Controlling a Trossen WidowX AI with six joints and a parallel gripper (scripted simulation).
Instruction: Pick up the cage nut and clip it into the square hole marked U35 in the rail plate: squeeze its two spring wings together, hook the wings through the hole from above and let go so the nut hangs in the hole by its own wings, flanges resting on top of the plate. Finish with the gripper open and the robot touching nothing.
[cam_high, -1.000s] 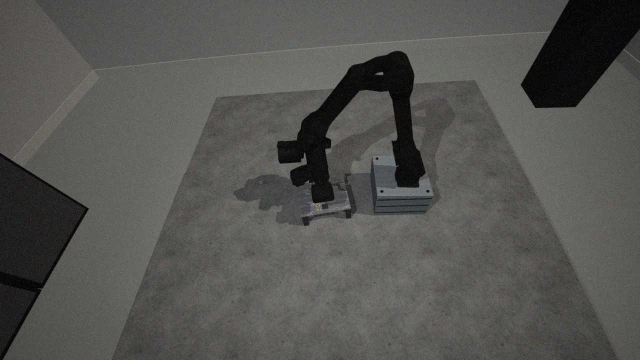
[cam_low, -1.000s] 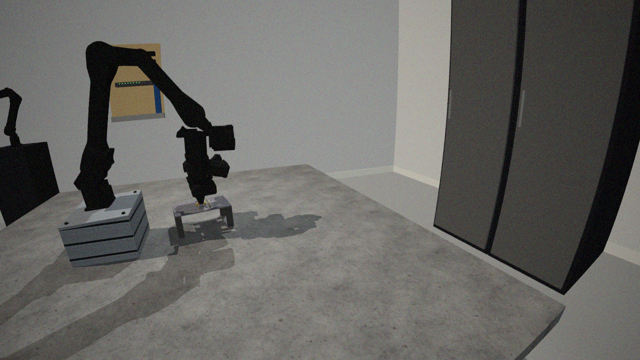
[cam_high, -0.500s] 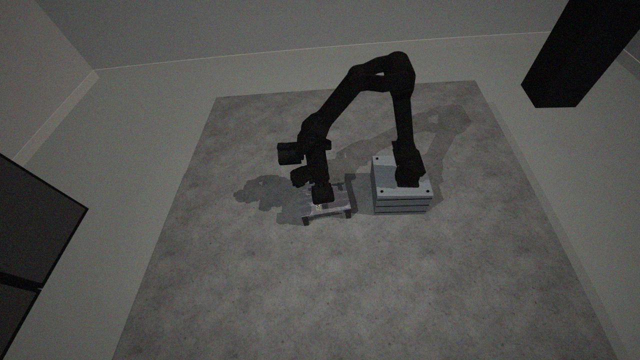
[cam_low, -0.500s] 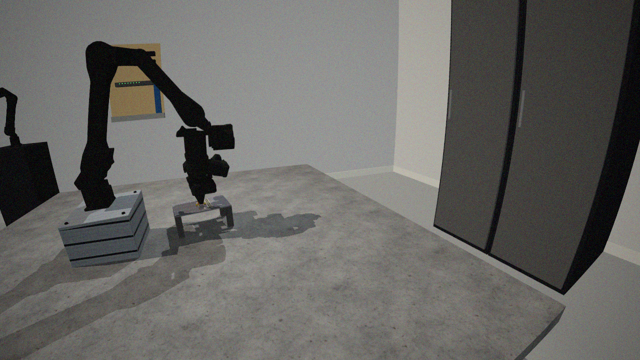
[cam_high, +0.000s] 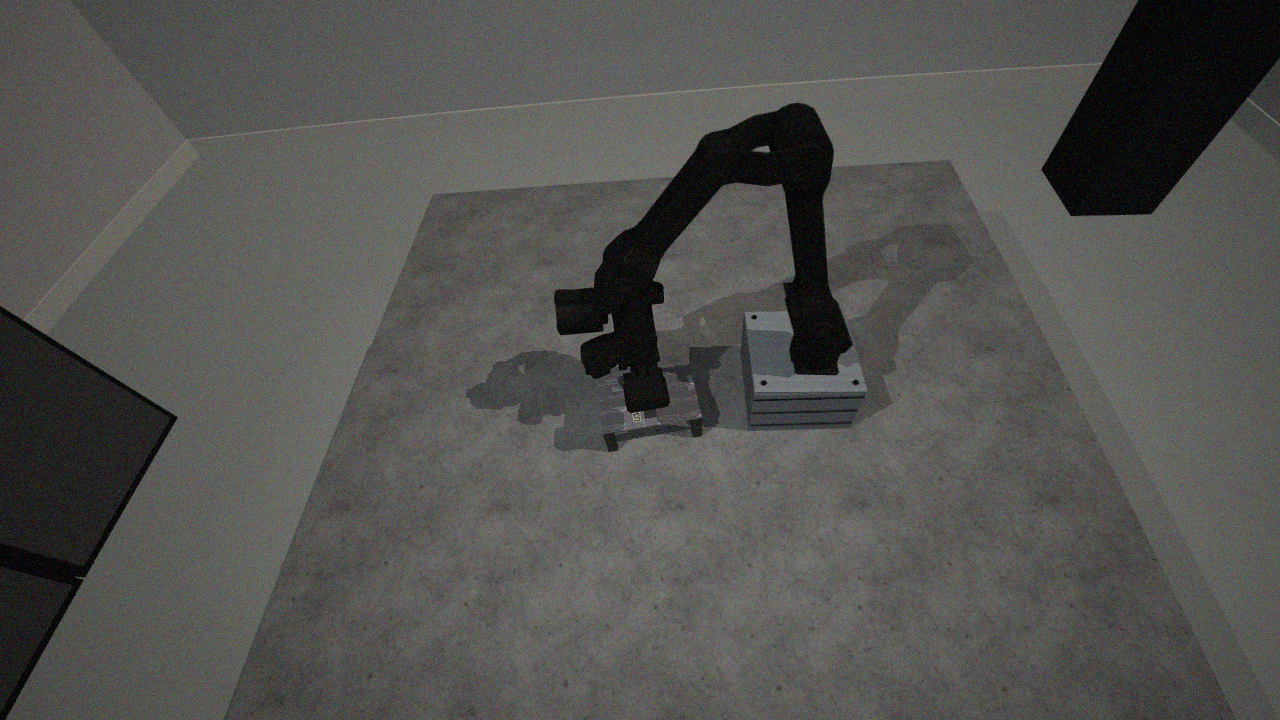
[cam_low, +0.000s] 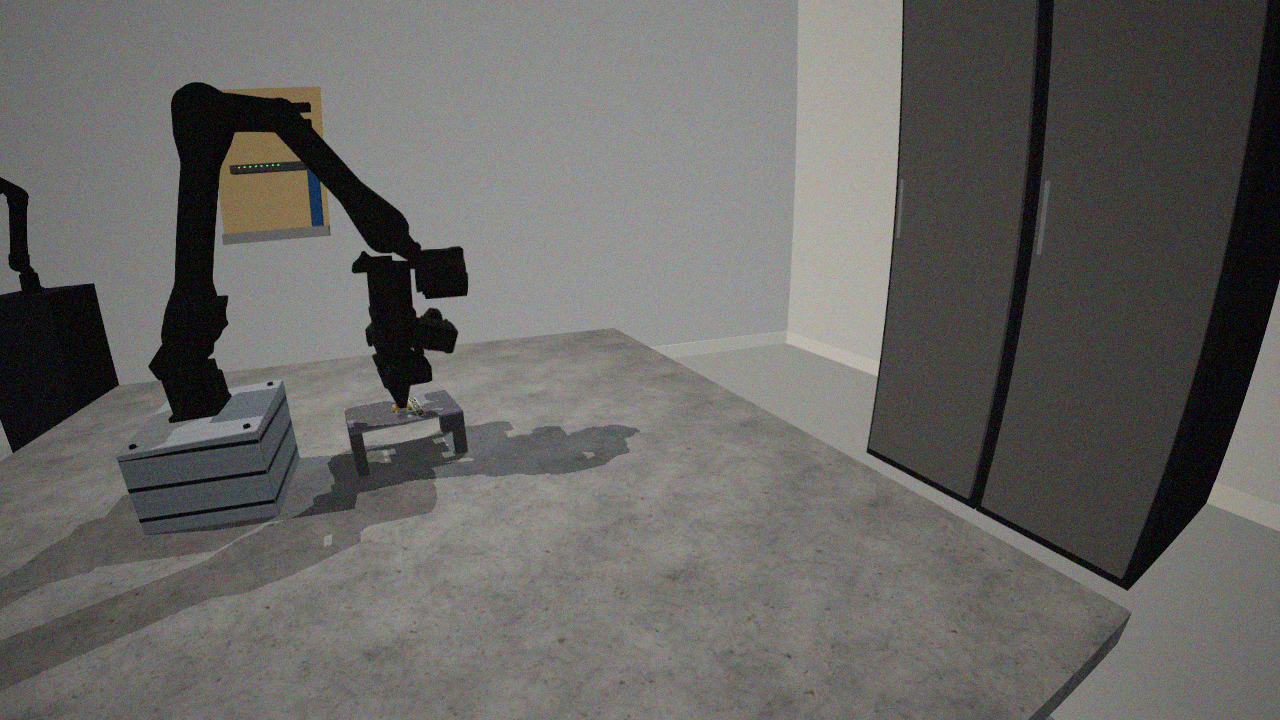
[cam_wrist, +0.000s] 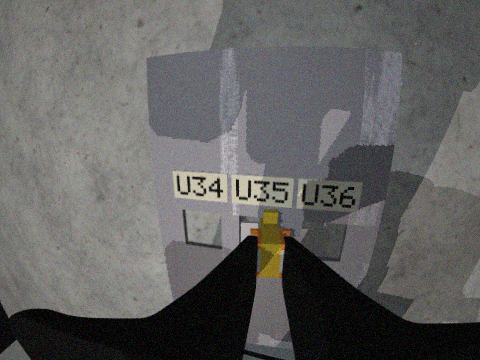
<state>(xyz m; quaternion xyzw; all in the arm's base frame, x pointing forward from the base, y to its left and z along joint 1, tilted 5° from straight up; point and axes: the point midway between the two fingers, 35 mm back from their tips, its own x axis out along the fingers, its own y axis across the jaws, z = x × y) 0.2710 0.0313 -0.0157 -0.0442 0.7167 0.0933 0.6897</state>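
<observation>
Over the U35 label's hole (cam_wrist: 247, 231), I'm clamping the light, slippery-looking cage nut (cam_low: 396, 406) (cam_wrist: 270, 230) by its springy wings, fingertips (cam_low: 401, 404) pinching inward.

Arm (cam_high: 675, 201) (cam_low: 335, 174): black. Base block (cam_high: 805, 410) (cam_low: 210, 483): pale blue-gray, dark stripes. Nut (cam_wrist: 270, 250): yellow, orange bits. Plate (cam_high: 680, 402) (cam_low: 366, 417) (cam_wrist: 185, 155): purplish gray, streaky. Labels (cam_wrist: 262, 192): cream, black lettering. Desk (cam_high: 626, 555) (cam_low: 671, 555): mottled gray, dark specks. Cabinet past desk's right edge in exterior view (cam_low: 966, 223): dark gray, black trim. Board (cam_low: 268, 201): tan, blue strip, green dots.
</observation>
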